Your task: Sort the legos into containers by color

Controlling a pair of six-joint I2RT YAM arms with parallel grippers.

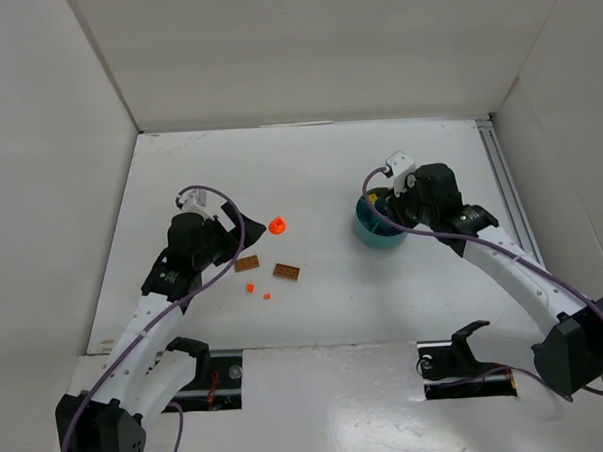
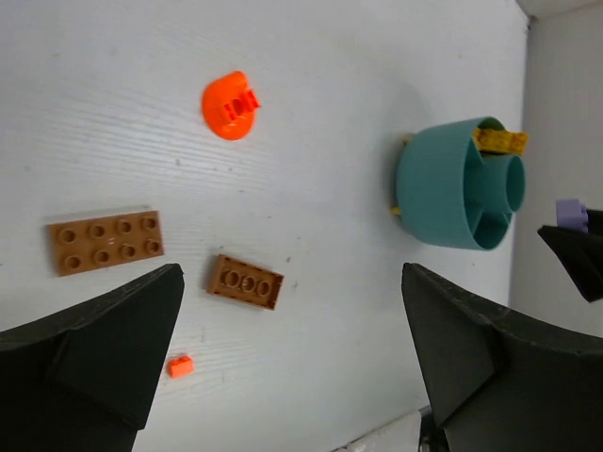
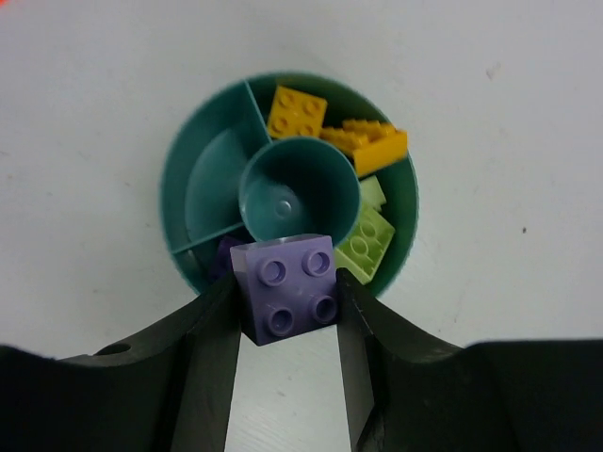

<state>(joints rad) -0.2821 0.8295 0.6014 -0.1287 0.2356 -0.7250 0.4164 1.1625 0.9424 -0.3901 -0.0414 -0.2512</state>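
Inside the tub [image 3: 175, 193] lie yellow bricks [image 3: 298, 112] and lime bricks [image 3: 366, 241].

Plain white panels [image 1: 304, 46] are enclosing a white worktop [image 1: 319, 175] on its left, far and right sides, a pale metal rail [image 1: 507, 192] is running along its right edge, and soft, even light is falling across it all.

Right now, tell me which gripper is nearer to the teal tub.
Right. The right gripper hangs over the teal tub's rim, its fingers shut on a purple brick. The left gripper, open, is well off to the tub's left, above the brown bricks.
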